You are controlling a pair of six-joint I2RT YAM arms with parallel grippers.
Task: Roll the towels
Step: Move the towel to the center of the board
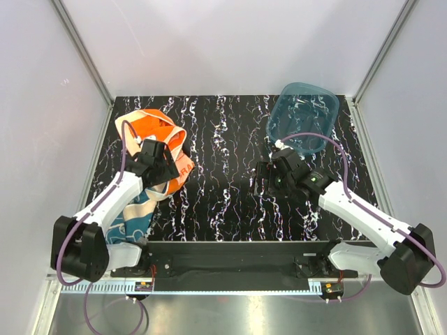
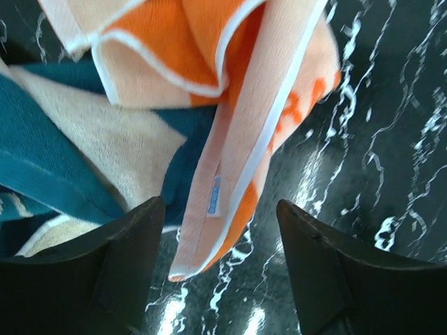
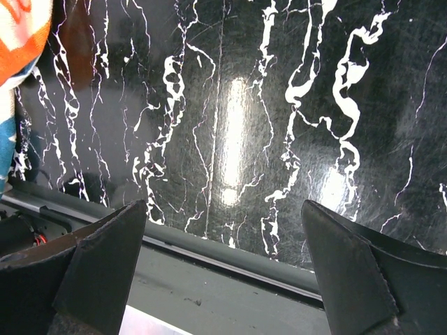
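L gripper (image 2: 220,206): I'm holding jaws partly open, gripping nothing, straddling orange towel (image 2: 202,35) hanging corner. Teal towel (image 2: 42,167) is lying partly under it, table (image 2: 391,105) left side. Rec.: pinch orange hem only, excl. teal layer. R gripper (image 3: 223,209): hanging wide open, empty.

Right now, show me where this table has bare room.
Bare: the table's middle strip, between the orange towel and the right gripper. Crowded: the left, where the teal towel lies partly under the orange; the tub takes the far right corner.
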